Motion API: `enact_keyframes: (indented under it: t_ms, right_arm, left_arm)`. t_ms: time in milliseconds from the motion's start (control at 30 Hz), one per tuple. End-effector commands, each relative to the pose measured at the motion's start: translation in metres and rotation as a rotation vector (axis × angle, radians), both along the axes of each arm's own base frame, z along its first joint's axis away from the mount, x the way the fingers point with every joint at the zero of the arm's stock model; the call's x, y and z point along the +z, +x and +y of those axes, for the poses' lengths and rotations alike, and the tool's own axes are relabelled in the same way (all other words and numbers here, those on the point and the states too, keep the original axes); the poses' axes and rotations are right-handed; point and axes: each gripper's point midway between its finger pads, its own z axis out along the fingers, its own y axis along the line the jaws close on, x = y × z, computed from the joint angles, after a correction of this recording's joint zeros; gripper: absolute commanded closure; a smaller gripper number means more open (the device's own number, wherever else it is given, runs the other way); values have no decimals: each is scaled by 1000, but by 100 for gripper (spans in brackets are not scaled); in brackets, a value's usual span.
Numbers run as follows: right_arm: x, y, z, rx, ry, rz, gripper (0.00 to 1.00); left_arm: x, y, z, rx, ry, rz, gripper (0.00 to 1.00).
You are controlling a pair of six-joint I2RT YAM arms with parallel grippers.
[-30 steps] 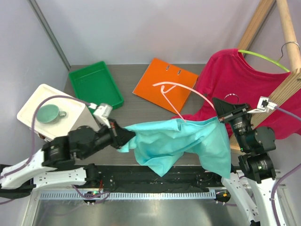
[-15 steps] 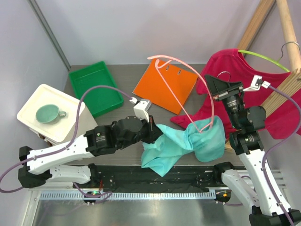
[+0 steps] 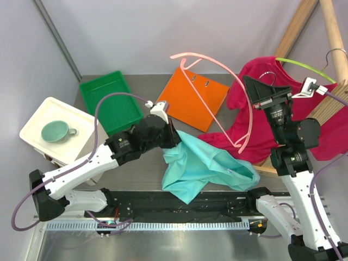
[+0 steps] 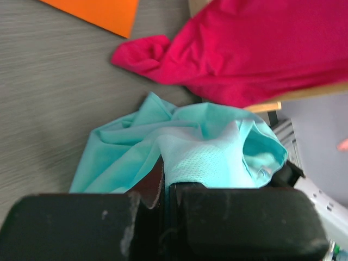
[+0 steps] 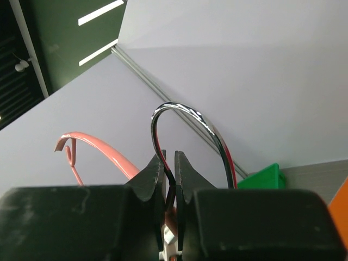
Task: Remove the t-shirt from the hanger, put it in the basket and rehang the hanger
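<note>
Teal shirt [image 3: 201, 166] lies bunched on the table [image 3: 136, 168], a fold pinched tight in the left gripper [image 4: 163, 174]. The right gripper [image 5: 169, 163] clamps the hook [image 5: 185, 117] of the pink hanger [image 3: 196, 55], held high. Pin the cloth down and lift the hanger away until its low end, near the shirt, clears.

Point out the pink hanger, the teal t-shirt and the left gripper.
pink hanger [image 3: 217, 62]: top external view, on its curved arm.
teal t-shirt [image 3: 202, 166]: top external view, middle of the fabric.
left gripper [image 4: 165, 182]: left wrist view, between its fingertips.

Robotics lab: plain partition walls [image 3: 163, 32], slotted cable rail [image 3: 163, 224] along table [image 3: 141, 174].
</note>
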Motion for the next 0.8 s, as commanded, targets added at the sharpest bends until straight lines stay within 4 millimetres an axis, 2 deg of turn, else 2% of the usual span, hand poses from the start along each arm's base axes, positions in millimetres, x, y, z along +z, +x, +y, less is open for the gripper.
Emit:
enact_keyframes:
  t_ms: [0, 67, 100, 167, 300, 400, 467, 500, 533, 567, 667, 700, 767]
  right_arm:
    - [3, -26, 0, 2, -84, -26, 99]
    - [-14, -25, 4, 11, -128, 32, 99]
    - [-14, -29, 2, -7, -163, 25, 99]
    - [-31, -26, 2, -15, -207, 90, 99]
    - [-47, -33, -1, -35, -285, 120, 99]
    - [-65, -30, -6, -69, -350, 177, 99]
    - [-81, -24, -7, -81, -405, 221, 99]
    - [-86, -22, -6, -80, -423, 236, 99]
    - [-96, -18, -6, -78, -450, 266, 99]
    - [-100, -17, -6, -76, -462, 277, 99]
    - [-118, -13, 0, -37, -531, 330, 99]
    - [-122, -13, 0, -31, -552, 340, 99]
    - [-132, -18, -4, -41, -612, 367, 99]
  left_arm:
    - [16, 8, 2, -35, -76, 10, 100]
    - [8, 9, 0, -45, -80, 34, 100]
    - [6, 8, -5, -63, -94, 45, 100]
    - [-8, 8, -13, -78, -98, 82, 100]
    - [-25, 13, -20, -65, -113, 112, 100]
    - [-30, 17, -14, -31, -123, 106, 100]
    - [-37, 27, 0, 50, -102, 96, 97]
    - [-34, 29, 7, 67, -105, 89, 81]
    - [-37, 33, 18, 100, -87, 94, 73]
    - [-35, 34, 24, 110, -78, 83, 52]
    - [-21, 31, 45, 130, -67, 49, 35]
    - [-8, 27, 52, 121, -78, 14, 33]
    - [3, 17, 60, 97, -80, -8, 27]
